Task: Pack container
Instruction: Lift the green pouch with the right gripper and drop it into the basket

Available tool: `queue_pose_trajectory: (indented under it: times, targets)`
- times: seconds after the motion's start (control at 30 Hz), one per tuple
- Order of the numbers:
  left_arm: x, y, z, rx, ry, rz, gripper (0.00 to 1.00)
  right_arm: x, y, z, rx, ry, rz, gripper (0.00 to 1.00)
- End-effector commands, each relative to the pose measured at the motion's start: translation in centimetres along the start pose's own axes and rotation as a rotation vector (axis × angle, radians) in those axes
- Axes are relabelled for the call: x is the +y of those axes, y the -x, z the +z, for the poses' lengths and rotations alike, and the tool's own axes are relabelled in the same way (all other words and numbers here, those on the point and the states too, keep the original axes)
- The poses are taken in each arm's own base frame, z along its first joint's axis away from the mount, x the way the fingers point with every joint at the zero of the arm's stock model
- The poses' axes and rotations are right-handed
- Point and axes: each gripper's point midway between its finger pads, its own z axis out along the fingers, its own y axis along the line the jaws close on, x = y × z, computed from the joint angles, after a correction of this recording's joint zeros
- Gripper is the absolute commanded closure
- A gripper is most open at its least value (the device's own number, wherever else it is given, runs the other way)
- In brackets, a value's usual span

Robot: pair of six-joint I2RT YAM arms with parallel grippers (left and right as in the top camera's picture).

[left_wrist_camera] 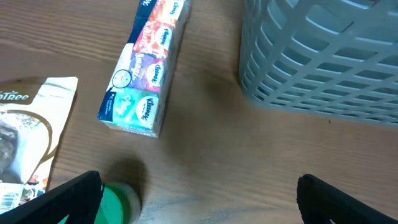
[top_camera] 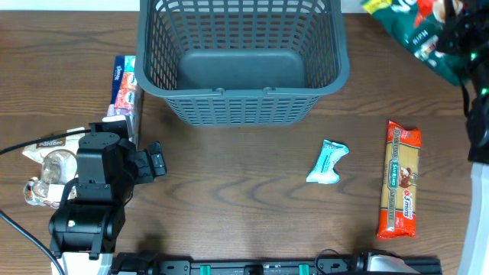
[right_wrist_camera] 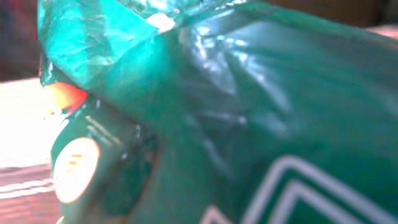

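Overhead view: the container (top_camera: 241, 65), a large dark grey slatted basket, is sitting at the far middle of the wooden table (top_camera: 244, 221), with nothing showing inside it. The left gripper (top_camera: 155, 161) is hovering high over the table at the left middle, close to the basket's near left corner. Left wrist view: its jaws are standing wide open and gripping nothing, one black finger (left_wrist_camera: 68, 198) showing at each bottom corner. A green cap (left_wrist_camera: 117, 203) is lying just beside the left finger. A long tissue pack (top_camera: 124, 85) is lying left of the basket, near it but not touching. A printed pouch (top_camera: 46, 145) is lying at the table's left edge. A small blue and white snack pack (top_camera: 328, 162) and a long orange pasta pack (top_camera: 401, 181) are lying at the right, apart from each other. The right gripper (top_camera: 452, 37) is holding up a green bag (top_camera: 409, 27) at the far right corner. Right wrist view: the bag is filling the whole picture, gripped in those nearly closed jaws.
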Motion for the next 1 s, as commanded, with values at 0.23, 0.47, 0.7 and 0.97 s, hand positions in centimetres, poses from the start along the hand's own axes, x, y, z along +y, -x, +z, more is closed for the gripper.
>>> queue_pose_trajectory:
  times: [0.23, 0.47, 0.7, 0.97]
  targets:
    - [0.3, 0.6, -0.5, -0.013, 0.013, 0.004, 0.02, 16.1, -3.0, 2.1, 0.058, 0.527, -0.137, 0.99]
    - [0.4, 0.0, -0.5, 0.01, 0.018, 0.006, 0.02, 21.9, -13.4, 6.5, 0.307, 0.646, -0.347, 0.99]
    - [0.4, -0.2, -0.5, 0.017, 0.019, 0.006, 0.02, 22.9, -24.4, 10.1, 0.595, 0.656, -0.364, 0.99]
    - [0.4, -0.2, -0.5, 0.017, 0.019, 0.006, 0.01, 22.1, -31.7, 11.6, 0.793, 0.637, -0.369, 0.69]
